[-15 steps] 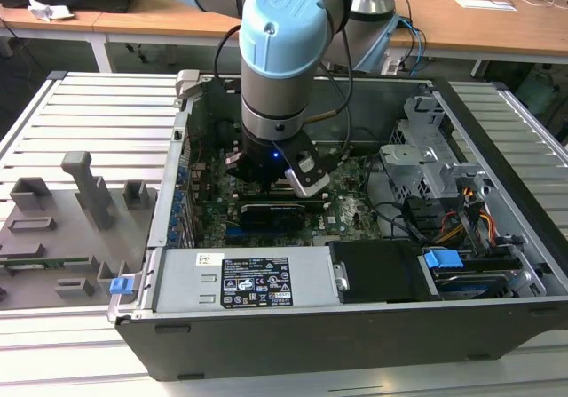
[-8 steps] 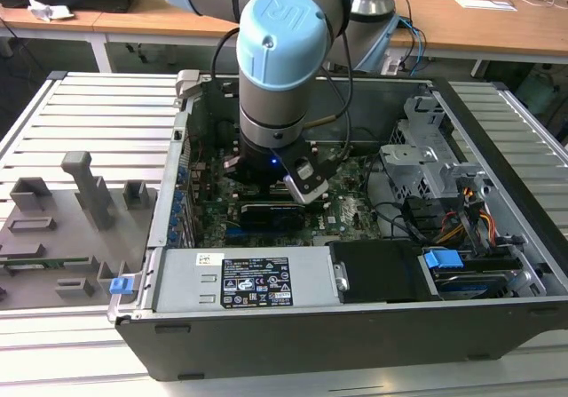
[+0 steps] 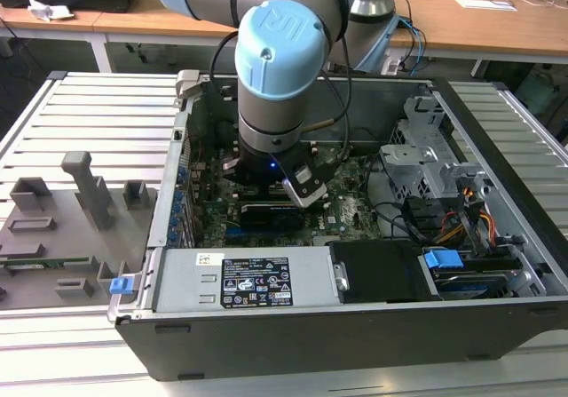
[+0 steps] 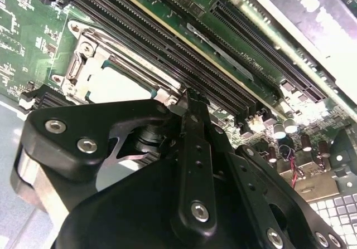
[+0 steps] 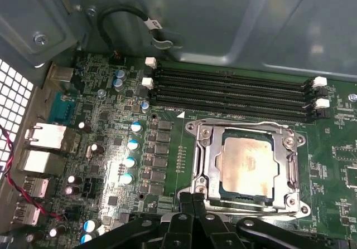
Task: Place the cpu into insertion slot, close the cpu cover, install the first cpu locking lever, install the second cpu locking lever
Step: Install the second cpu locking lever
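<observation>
The cpu [image 5: 247, 165] lies seated in the insertion slot [image 5: 223, 192], with the cpu cover [image 5: 207, 159] closed down around it. The gripper [image 5: 192, 198], jaws drawn narrow and holding nothing, meets the socket's near edge, probably at a locking lever, though this is obscured. Good practice: press steadily and hook the lever fully.

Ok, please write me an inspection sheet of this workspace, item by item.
Surface: slatted metal table bearing an open computer case.
Job's things: cpu lies in the insertion slot; cpu cover closed around it.
Clutter: grey fixture blocks on the exterior view's left.
Grippers: gripper low at the socket's edge; the fingers are shut, holding nothing.
Cables: drive wiring; black cable.
Surroundings: wooden desks behind.
</observation>
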Controlling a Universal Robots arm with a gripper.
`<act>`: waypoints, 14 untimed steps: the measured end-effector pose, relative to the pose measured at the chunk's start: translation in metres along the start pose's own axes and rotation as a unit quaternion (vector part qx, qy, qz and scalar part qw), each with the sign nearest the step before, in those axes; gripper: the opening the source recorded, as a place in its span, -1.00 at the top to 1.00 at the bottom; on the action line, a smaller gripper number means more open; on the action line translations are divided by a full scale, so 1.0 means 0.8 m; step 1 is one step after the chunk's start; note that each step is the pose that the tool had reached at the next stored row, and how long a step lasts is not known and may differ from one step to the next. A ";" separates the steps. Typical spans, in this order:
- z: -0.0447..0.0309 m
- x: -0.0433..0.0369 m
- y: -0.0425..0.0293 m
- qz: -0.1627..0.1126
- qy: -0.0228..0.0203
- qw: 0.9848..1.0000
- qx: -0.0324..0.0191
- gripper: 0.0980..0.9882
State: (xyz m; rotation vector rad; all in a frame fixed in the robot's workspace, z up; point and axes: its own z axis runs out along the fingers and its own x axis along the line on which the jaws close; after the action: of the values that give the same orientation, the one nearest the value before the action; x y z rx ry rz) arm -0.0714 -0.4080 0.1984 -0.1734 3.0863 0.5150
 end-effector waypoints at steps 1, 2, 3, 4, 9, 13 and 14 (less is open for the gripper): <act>0.0004 0.000 0.0001 0.000 0.000 1.000 0.000 0.98; 0.0010 0.001 0.0004 0.000 0.000 1.000 -0.001 0.98; 0.0015 0.001 0.0007 0.000 0.000 1.000 -0.002 0.98; 0.0018 0.001 0.0008 0.000 0.000 1.000 -0.002 0.98; 0.0039 0.002 0.0018 0.000 -0.001 1.000 -0.006 0.98; 0.0058 0.003 0.0023 0.000 -0.001 1.000 -0.010 0.98; 0.0062 0.003 0.0022 0.000 -0.001 1.000 -0.011 0.98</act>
State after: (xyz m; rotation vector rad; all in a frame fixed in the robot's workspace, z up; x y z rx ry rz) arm -0.0742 -0.4050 0.1942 -0.1734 3.0790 0.5494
